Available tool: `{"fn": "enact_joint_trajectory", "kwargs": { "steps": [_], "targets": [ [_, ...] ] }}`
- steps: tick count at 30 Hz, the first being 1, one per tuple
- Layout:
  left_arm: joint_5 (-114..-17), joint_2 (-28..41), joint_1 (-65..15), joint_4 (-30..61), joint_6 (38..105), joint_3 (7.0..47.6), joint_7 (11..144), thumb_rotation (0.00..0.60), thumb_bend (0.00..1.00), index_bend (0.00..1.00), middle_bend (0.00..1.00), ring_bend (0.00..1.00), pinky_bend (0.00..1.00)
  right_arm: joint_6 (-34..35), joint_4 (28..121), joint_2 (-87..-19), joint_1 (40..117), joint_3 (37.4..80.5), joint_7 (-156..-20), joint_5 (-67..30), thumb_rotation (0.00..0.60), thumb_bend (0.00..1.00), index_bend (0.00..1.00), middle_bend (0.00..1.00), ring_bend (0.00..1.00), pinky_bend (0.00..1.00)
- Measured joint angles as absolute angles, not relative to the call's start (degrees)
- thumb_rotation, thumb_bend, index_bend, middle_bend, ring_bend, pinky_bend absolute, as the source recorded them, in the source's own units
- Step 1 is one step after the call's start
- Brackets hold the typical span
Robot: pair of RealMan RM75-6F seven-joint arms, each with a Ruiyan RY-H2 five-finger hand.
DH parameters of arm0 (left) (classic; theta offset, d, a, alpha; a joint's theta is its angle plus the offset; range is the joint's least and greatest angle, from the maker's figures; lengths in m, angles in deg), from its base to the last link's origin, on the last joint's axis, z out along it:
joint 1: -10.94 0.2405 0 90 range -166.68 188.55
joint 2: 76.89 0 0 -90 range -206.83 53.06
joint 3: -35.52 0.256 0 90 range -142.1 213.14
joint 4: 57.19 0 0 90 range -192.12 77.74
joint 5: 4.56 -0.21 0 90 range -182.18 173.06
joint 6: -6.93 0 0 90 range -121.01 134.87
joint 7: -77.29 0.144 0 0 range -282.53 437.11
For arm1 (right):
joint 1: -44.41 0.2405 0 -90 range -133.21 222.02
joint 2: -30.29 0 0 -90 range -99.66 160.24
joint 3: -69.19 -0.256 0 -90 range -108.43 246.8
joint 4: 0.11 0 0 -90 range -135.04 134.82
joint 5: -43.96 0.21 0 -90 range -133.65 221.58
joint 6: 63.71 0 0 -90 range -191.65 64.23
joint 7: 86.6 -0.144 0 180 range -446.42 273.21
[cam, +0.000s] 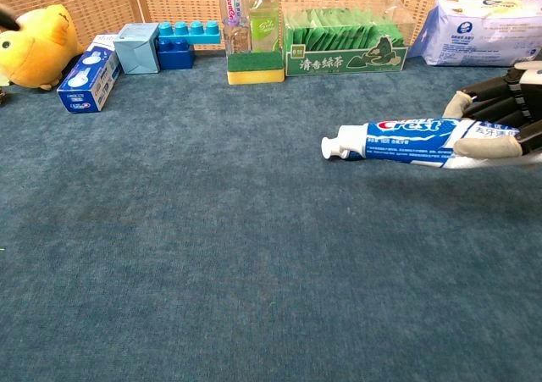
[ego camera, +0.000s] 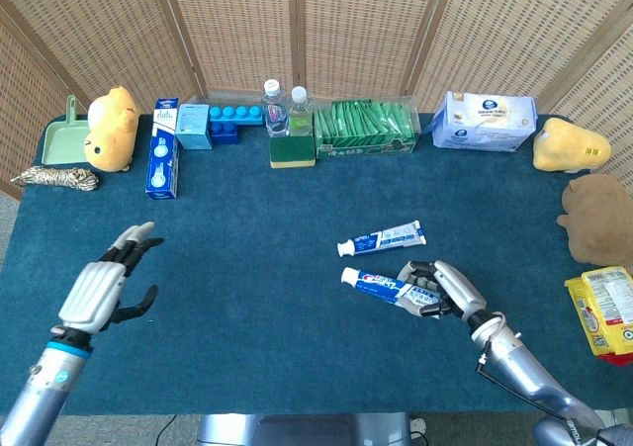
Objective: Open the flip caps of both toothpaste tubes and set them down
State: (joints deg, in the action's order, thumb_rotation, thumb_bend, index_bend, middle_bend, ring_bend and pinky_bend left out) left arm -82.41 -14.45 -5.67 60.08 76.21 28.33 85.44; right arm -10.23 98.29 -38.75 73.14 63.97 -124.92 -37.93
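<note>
Step in hand: first tube pick-up. I judged the task early; neither flip cap looked opened.
Right hand: my right hand was clamped around the tail end of the Crest tube, fingers wrapped over and under it. In the chest view the hand carried the tube roughly level and clear of the surface.
Held tube: cap pointed toward 9 o'clock from the hand, away from the grasp and unobstructed. Cap appeared shut, though small in frame.
Second tube: the other toothpaste tube lay flat on the surface at about 12 o'clock of the held one, just beside it, cap end also toward 9 o'clock. In the chest view it was mostly hidden behind the held tube.
Left hand: my left hand hung above the surface at the 9 o'clock side, well apart from both tubes, fingers spread and holding nothing.
Next move, my judgement: bring the left hand across toward 3 o'clock to the cap, keep the right grasp firm on the tail, and lever the flip lid up with a fingertip.
Watch point: the tail grasp might let the tube twist when the lid is pushed.
</note>
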Motion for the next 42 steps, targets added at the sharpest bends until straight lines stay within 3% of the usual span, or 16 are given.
{"fn": "enact_joint_trajectory", "kwargs": {
  "steps": [11,21,42],
  "targets": [
    [-78.0,-8.4,-15.8,60.5,67.6,25.2,90.9,0.6,0.36,0.15,0.04,0.03,0.21,-11.9,101.5,-37.8,74.5,64.5,-131.2,-40.5,0.6,0.51,0.92,0.77,0.68,0.79],
    [-75.9,-1.2,-21.8,59.7,64.9,25.5,99.6,0.6,0.31,0.15,0.03,0.01,0.18,-13.6,103.0,-38.6,76.3,63.5,-131.8,-39.1,0.6,0.51,0.92,0.77,0.68,0.79],
    [-72.1,13.3,-28.4,53.9,67.7,25.6,108.7,0.6,0.34,0.29,0.08,0.03,0.22,-15.5,107.4,-38.0,79.3,62.4,-134.9,-39.9,0.6,0.52,0.92,0.77,0.68,0.8]
  ]
}}
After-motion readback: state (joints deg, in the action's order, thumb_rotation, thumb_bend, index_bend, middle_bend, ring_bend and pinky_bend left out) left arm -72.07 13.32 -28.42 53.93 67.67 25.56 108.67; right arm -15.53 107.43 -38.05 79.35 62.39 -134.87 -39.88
